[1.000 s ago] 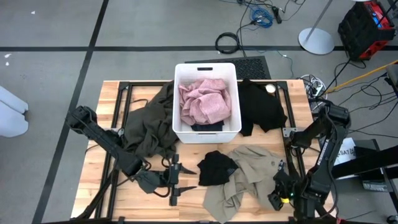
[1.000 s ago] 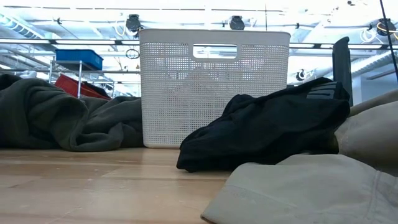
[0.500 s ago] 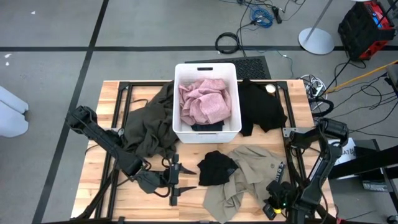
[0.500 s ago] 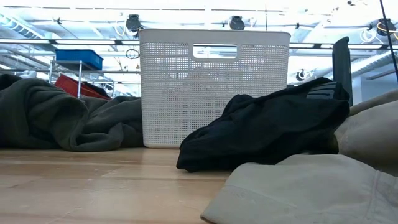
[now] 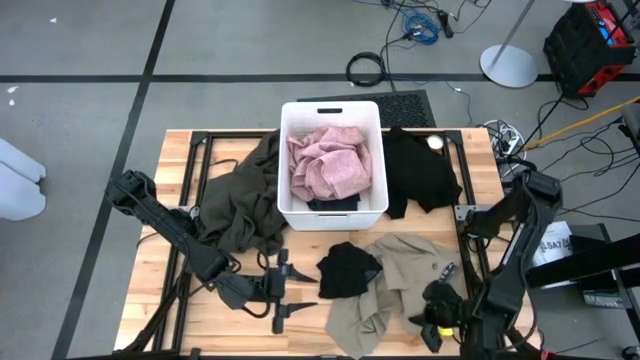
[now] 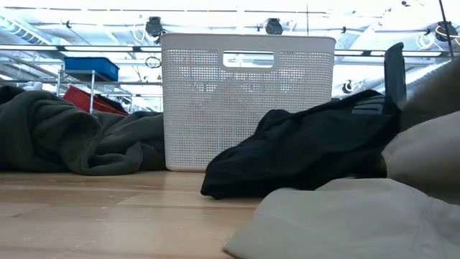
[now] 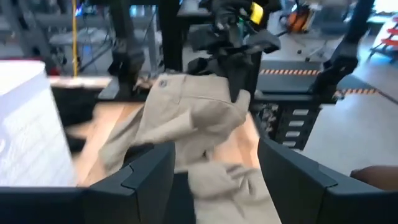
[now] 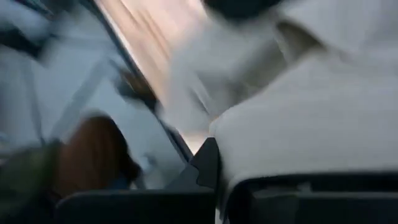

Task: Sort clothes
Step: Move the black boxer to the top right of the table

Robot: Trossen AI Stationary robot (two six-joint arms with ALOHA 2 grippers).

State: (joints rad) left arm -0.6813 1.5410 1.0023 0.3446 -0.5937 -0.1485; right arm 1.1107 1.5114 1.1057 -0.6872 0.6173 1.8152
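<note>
Khaki cloth is what my right tool [image 5: 432, 322] has clamped: its jaws are shut on the near right edge of the tan garment [image 5: 395, 280], and in the left wrist view that tool [image 7: 239, 46] hangs above the surface with the khaki fabric [image 7: 186, 118] bunched and lifted under it. My right arm bends sharply, its elbow out past the right edge of the surface [image 5: 160, 290] and its forearm running back in toward the near right corner.

My left arm stretches from the left edge along the near side, raised well above the surface and nearly flat. Its tool [image 5: 290, 295] points right, jaws standing wide with nothing between them, high over bare wood. Below, just past its fingertips, toward the right, lies the small black garment [image 5: 348, 270], which rests partly on the tan one. In the low view that black garment [image 6: 302, 151] slumps in front of the white bin [image 6: 248, 101] with tan cloth [image 6: 345, 219] spread in the foreground.

Near the middle, toward the far side, I see the bin [image 5: 285, 160] holding the pale pink garment [image 5: 328, 162], with a dark piece under it at the near end. Against the bin's left wall lies the large dark olive garment [image 5: 240, 200], reaching down toward my left arm. On the bin's right side sits a second black garment [image 5: 420, 172], well apart from both tools.
</note>
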